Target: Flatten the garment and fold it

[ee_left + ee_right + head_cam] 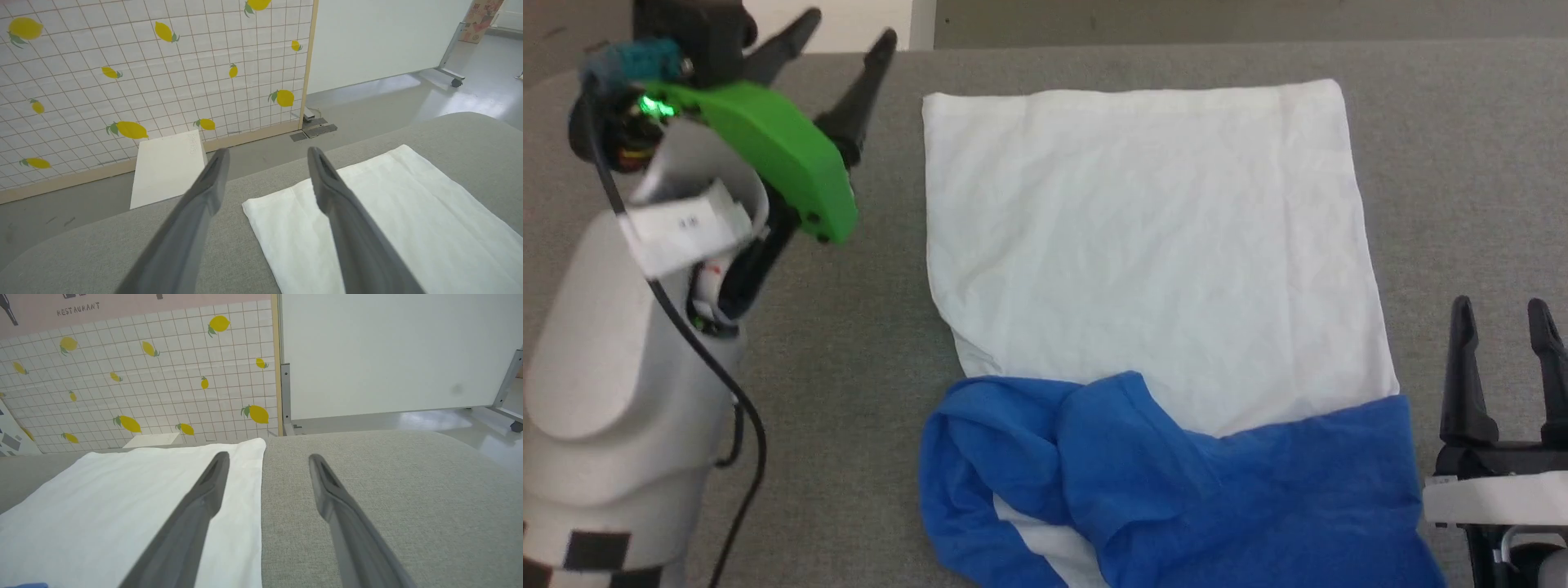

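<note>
The garment (pixel 1152 245) lies on the grey table (pixel 1462 163) with its white body spread flat. Its blue sleeves (pixel 1176 482) are bunched across the near end. My left gripper (pixel 849 33) hangs open above the table, left of the garment's far left corner, holding nothing. In the left wrist view that gripper (pixel 267 157) points past the white cloth (pixel 388 228). My right gripper (pixel 1503 314) stands open at the lower right, just right of the blue sleeve. Its fingers (pixel 204 498) reach along the garment's right edge (pixel 245 477) with nothing between them.
A white board (pixel 167 167) leans against a lemon-patterned partition (pixel 143 73) on the floor beyond the table's far edge. A white panel on casters (pixel 388 351) stands to the right. Bare grey table surface lies on both sides of the garment.
</note>
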Robot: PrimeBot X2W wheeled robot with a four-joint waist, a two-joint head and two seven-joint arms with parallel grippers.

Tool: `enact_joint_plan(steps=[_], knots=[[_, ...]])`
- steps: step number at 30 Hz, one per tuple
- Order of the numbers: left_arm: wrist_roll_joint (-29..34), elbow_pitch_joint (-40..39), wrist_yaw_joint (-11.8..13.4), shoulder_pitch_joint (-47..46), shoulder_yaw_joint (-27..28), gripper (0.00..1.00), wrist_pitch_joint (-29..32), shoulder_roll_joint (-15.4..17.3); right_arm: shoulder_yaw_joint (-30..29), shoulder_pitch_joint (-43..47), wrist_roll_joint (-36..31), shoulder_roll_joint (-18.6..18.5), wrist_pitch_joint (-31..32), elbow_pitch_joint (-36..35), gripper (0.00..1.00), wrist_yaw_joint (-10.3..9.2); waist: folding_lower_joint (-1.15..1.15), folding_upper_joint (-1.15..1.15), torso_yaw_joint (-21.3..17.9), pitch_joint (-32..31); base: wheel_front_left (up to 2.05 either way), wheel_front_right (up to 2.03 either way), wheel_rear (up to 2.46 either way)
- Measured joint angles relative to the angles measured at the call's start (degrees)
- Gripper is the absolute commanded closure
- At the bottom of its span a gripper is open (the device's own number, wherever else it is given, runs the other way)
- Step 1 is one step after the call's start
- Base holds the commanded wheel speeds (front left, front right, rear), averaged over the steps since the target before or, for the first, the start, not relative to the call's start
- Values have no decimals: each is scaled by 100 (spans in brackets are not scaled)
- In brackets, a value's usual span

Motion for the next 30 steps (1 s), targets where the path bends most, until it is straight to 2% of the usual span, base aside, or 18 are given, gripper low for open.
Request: enact_joint_plan(steps=[2, 6, 9, 15, 30], knots=[[-188, 278, 0, -407, -42, 0, 337, 168, 78, -103, 9, 0, -21, 13, 0, 0, 1, 0, -44, 191, 0, 0, 0], [-697, 753, 1, -811, 53, 0, 1032, 260, 143, -248, 59, 1, -77, 60, 0, 0, 1, 0, -173, 487, 0, 0, 0], [-771, 980, 1, -943, 1, 0, 1628, 480, 154, -287, 88, 1, -104, 112, 0, 0, 1, 0, -330, 683, 0, 0, 0], [-842, 1047, 104, -1107, 46, 0, 2317, 771, 164, -397, 115, 0, -182, 132, 0, 0, 1, 0, -638, 1014, 0, 0, 0], [-792, 1185, 420, -1134, 40, 0, 2625, 999, 234, -581, 177, 0, -249, 116, 0, 0, 0, 0, -1174, 1721, 0, 0, 0]])
